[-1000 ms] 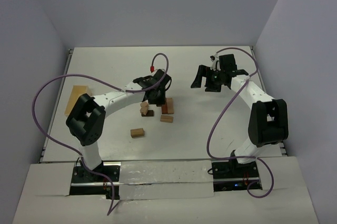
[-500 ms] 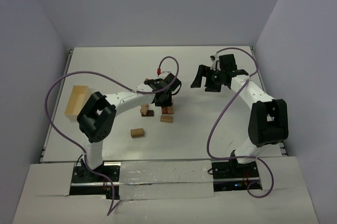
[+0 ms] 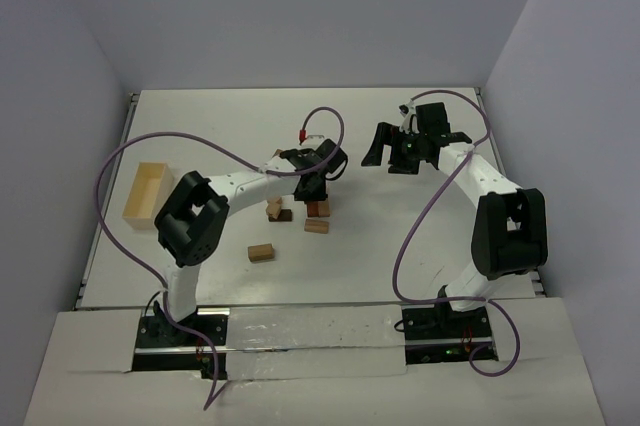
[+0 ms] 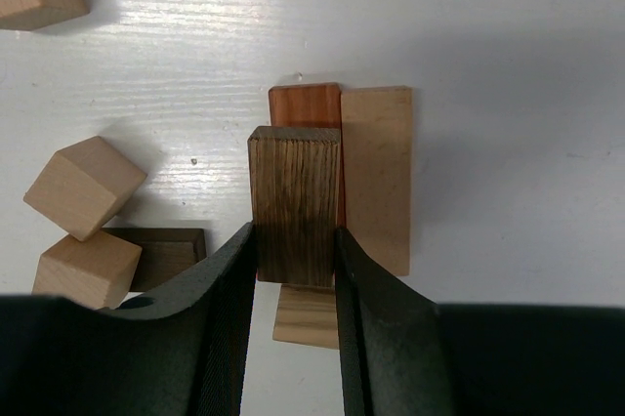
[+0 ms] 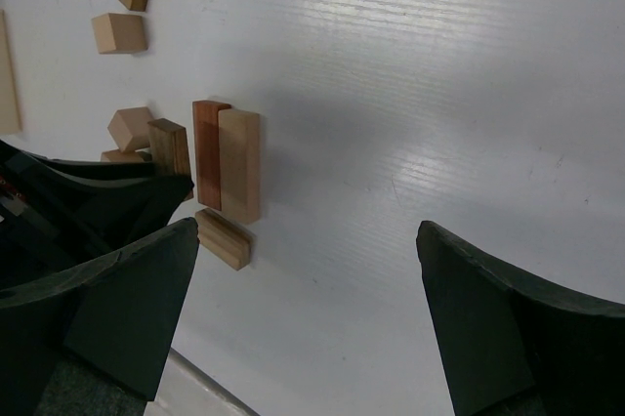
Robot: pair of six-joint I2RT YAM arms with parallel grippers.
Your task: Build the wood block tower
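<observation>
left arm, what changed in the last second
The left end effector, shut on the dark brown block, swung right to over the reddish-brown block and long tan block; its elbow uncovered the pale box. The right end effector, open, and the loose tan block near the bases stayed put.

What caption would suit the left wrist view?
Left gripper clamps a dark block over a reddish block, with a tan block beside it and loose blocks nearby.

Grainy dark wood block (image 4: 294, 203), glossy white table (image 4: 508, 64)
</observation>
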